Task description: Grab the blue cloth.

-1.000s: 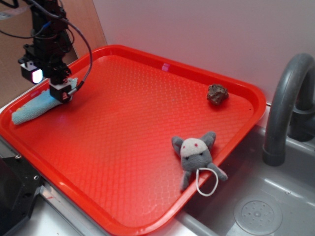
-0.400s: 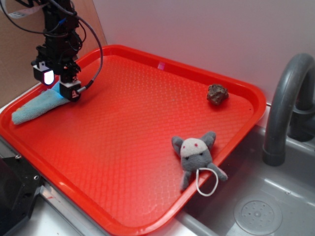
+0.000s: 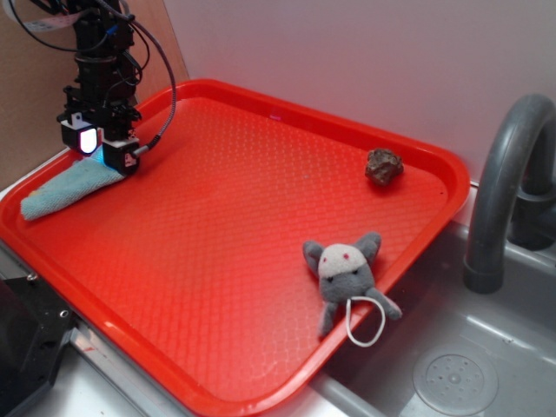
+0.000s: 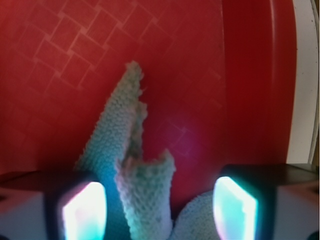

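The blue cloth [image 3: 54, 194] lies as a long rumpled strip along the left rim of the red tray [image 3: 261, 226]. My gripper [image 3: 102, 156] points down at a slight tilt over the cloth's right end. In the wrist view the cloth [image 4: 120, 130] runs up between my two lit fingertips [image 4: 82, 210]. The gripper [image 4: 159, 210] is open, its jaws set wide apart on either side of the folds, with gaps showing between the pads and the cloth.
A grey plush mouse [image 3: 347, 276] with a white loop lies at the tray's near right rim. A brown lump [image 3: 383, 166] sits near the far right corner. A grey faucet [image 3: 504, 191] and sink [image 3: 452, 365] are to the right. A wall stands behind the tray.
The gripper has shifted a little to the right and toward the tray's far rim, staying over the cloth's right end. The cloth's long part has stayed where it was.
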Controlling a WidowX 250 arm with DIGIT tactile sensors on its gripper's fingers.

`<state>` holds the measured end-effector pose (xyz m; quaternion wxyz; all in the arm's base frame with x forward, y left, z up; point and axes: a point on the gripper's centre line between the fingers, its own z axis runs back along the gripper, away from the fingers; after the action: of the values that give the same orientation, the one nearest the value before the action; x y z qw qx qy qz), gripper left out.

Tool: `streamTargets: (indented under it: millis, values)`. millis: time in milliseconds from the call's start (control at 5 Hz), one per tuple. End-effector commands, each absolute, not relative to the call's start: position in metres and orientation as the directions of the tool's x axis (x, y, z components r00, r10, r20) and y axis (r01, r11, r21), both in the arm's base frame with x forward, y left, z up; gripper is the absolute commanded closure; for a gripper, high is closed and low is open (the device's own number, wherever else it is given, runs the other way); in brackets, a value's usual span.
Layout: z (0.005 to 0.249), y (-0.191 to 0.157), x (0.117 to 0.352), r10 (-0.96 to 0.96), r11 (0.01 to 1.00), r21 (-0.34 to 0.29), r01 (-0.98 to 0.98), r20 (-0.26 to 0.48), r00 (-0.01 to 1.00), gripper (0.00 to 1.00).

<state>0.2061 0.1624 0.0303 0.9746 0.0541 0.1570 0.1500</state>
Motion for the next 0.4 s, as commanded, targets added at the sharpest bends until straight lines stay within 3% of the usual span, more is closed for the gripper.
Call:
streamTargets:
  millis: [0, 200]
  values:
    - [0.045, 0.171, 0.204, 0.318, 0.941, 0.203, -0.272, -0.245, 0.916, 1.00]
    - [0.079, 0.150, 0.208, 0.252, 0.951, 0.238, -0.197, -0.223, 0.942, 1.00]
